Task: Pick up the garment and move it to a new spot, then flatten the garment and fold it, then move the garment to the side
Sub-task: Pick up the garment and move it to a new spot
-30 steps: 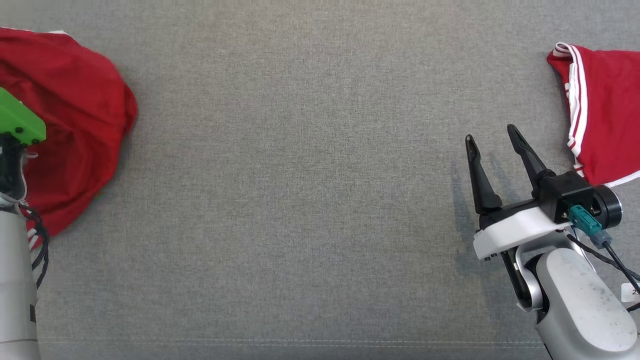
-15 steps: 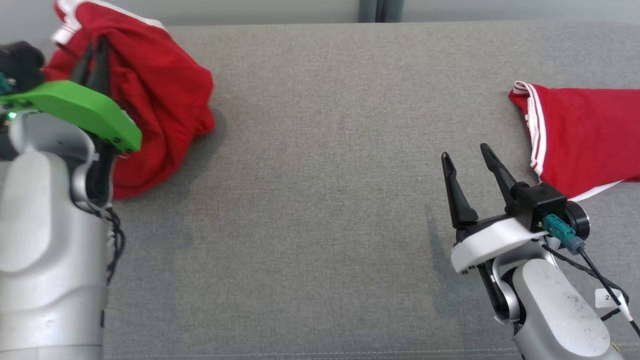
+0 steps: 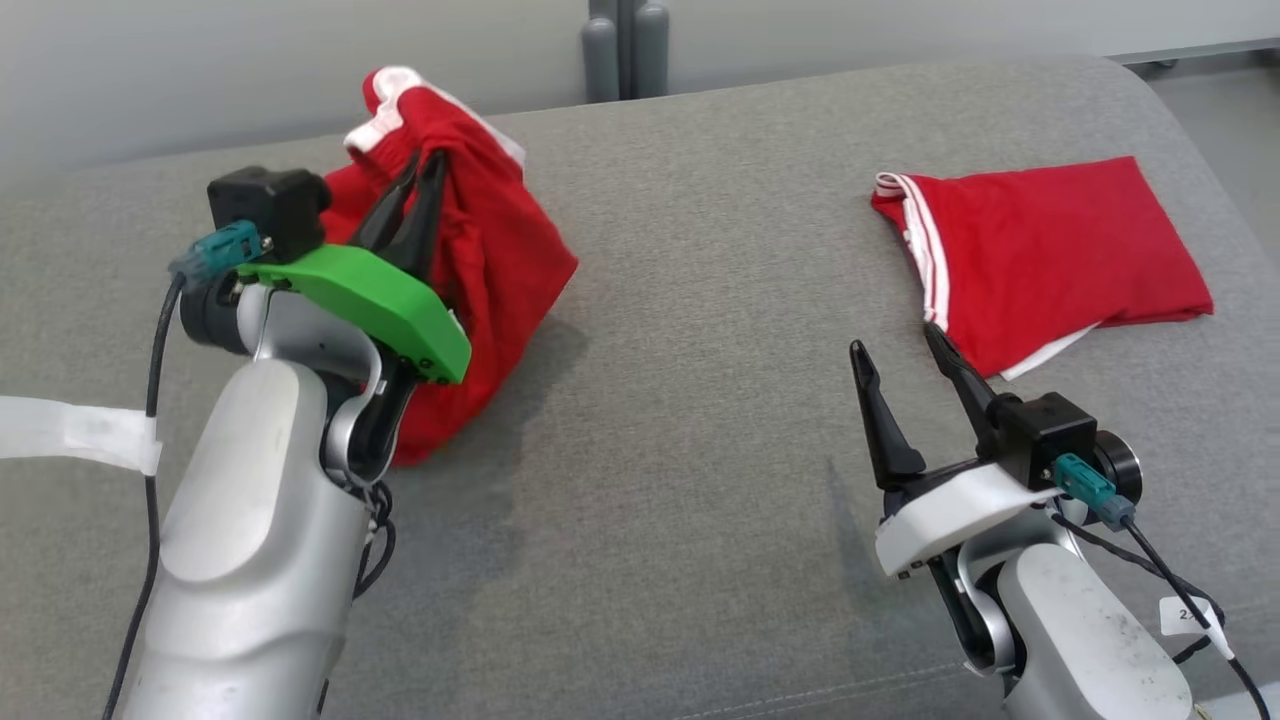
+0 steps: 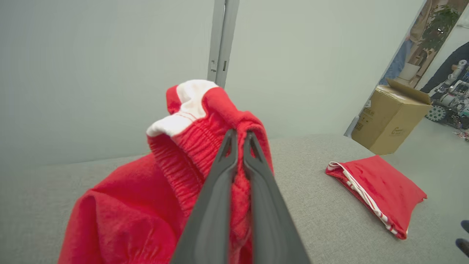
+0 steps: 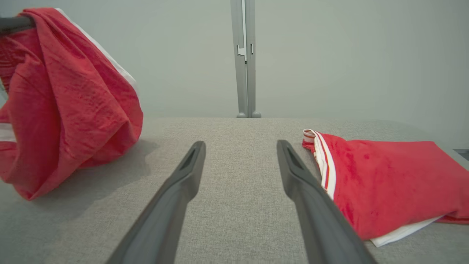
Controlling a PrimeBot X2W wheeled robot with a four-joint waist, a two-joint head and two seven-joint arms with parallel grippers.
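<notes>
The head camera has swung upward, so the wall (image 3: 300, 80) and a grey post (image 3: 625, 50) now show beyond the grey cushion (image 3: 700, 420). The left gripper (image 3: 425, 162), a second ago low over the heaped red garment (image 3: 500, 270), has raised it by the waistband, fingers pinched together. The lowest fold probably still brushes the cushion.

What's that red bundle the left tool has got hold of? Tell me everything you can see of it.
The red garment is soft, crinkled cloth with a gathered elastic waistband and white trim. The left tool is shut on the waistband and holds it raised, so the rest hangs in a bunched heap. Its lower folds seem to reach the grey cushion, where it casts a shadow. Nothing else touches it.
</notes>
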